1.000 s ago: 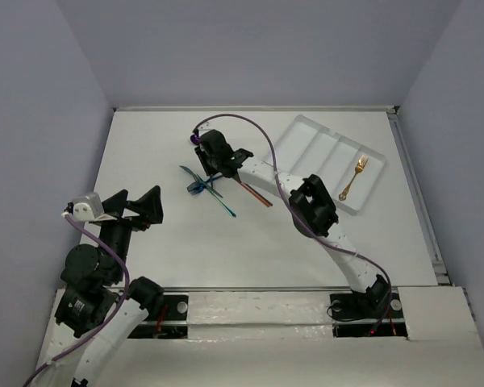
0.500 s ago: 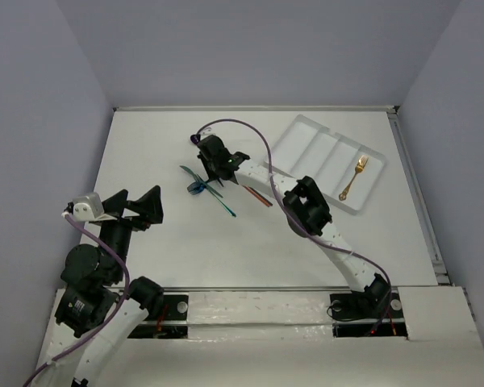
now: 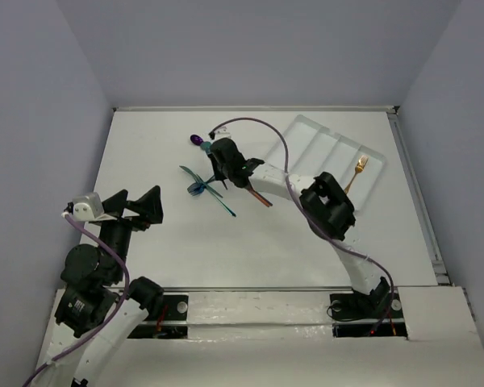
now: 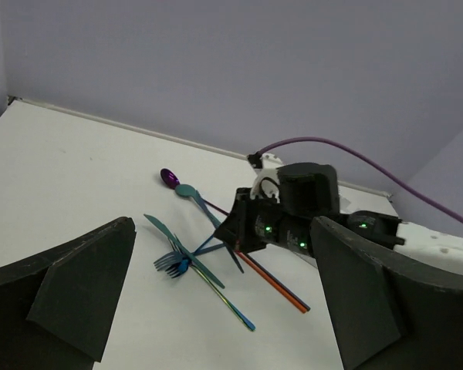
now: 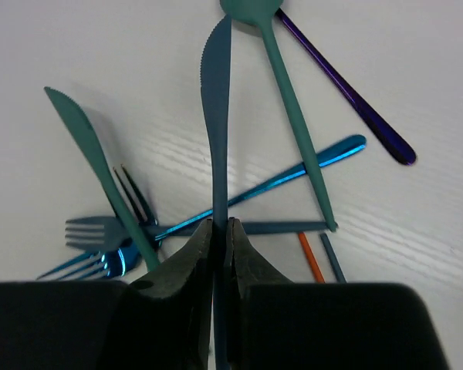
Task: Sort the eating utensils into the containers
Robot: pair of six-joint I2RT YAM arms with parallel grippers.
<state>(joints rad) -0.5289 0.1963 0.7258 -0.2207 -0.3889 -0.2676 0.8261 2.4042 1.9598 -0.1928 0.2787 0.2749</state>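
Observation:
My right gripper [image 3: 219, 171] [image 5: 221, 231] hangs over the pile of utensils [image 3: 206, 187] mid-table and is shut on a dark blue knife [image 5: 216, 116], held by its handle with the blade pointing away. Under it lie a teal knife [image 5: 100, 169], a teal spoon [image 5: 289, 100], a purple spoon [image 3: 198, 140], blue forks [image 5: 100, 239], a shiny blue handle [image 5: 293, 173] and red-orange sticks [image 3: 258, 196]. The white compartment tray [image 3: 306, 141] lies at the back right, with a gold fork [image 3: 353, 179] in its right end compartment. My left gripper [image 3: 133, 205] [image 4: 220, 254] is open and empty, at the near left.
Grey walls close the table at the back and both sides. A purple cable [image 3: 258, 129] loops from the right wrist over the table toward the tray. The right arm's elbow [image 3: 329, 205] stands at the front edge of the tray.
My right gripper has shifted slightly right and to the front over the pile, and the right elbow has swung right. The left arm has not moved.

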